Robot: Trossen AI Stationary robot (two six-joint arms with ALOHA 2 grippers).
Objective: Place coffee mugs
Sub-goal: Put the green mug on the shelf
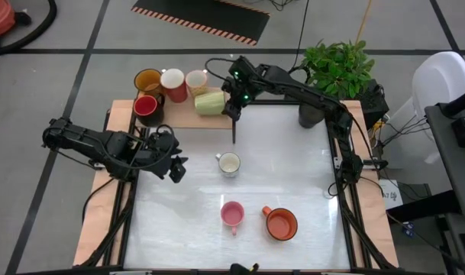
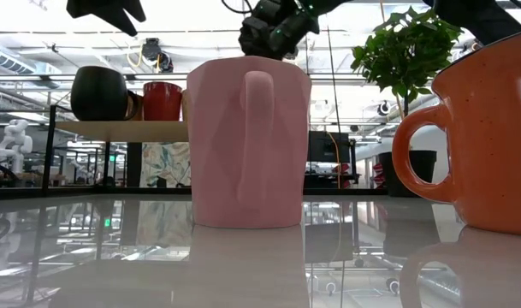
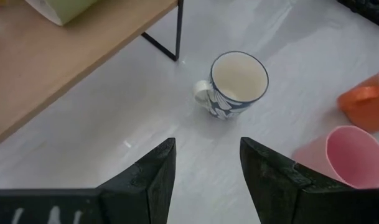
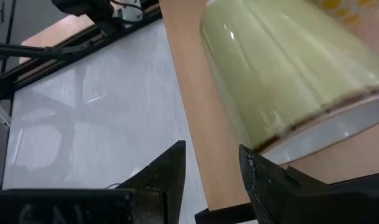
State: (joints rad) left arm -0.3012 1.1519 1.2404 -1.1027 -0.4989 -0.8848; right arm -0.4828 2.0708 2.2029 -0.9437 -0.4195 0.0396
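The right gripper (image 1: pixel 234 107), fingers spread and empty, could knock the tipped green mug (image 1: pixel 209 102) off the far shelf (image 1: pixel 182 118).

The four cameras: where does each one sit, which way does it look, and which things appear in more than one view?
High: overhead, looking down; both arms, left gripper and right gripper open.
Low: table height, facing the pink mug and orange mug.
Left wrist: above the table, facing the white mug; own fingers.
Right wrist: at the wooden shelf, facing the tipped pale green mug.
Shared: pink and orange mugs.
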